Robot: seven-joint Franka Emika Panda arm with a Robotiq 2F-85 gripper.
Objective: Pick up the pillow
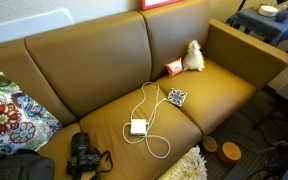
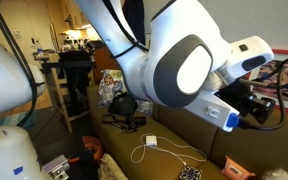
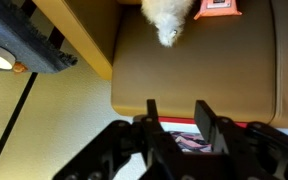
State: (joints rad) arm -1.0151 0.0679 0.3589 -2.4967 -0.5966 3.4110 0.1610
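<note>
The cream-white shaggy pillow (image 1: 190, 165) lies at the front edge of the brown sofa seat, cut off by the bottom of an exterior view. It does not show in the wrist view. My gripper (image 3: 178, 118) is open and empty, with both black fingers apart. It hangs high over the top of the sofa back, far from the pillow. In an exterior view the gripper (image 2: 257, 106) sits at the end of the big white arm, above the sofa.
On the brown sofa (image 1: 104, 70) lie a floral pillow (image 1: 9, 115), a black camera (image 1: 82, 155), a white charger with cable (image 1: 139, 127), a patterned tile (image 1: 177, 97) and a small white fluffy toy (image 1: 193, 56) beside a red item (image 1: 173, 67). A red-framed picture (image 3: 184, 140) shows under the fingers.
</note>
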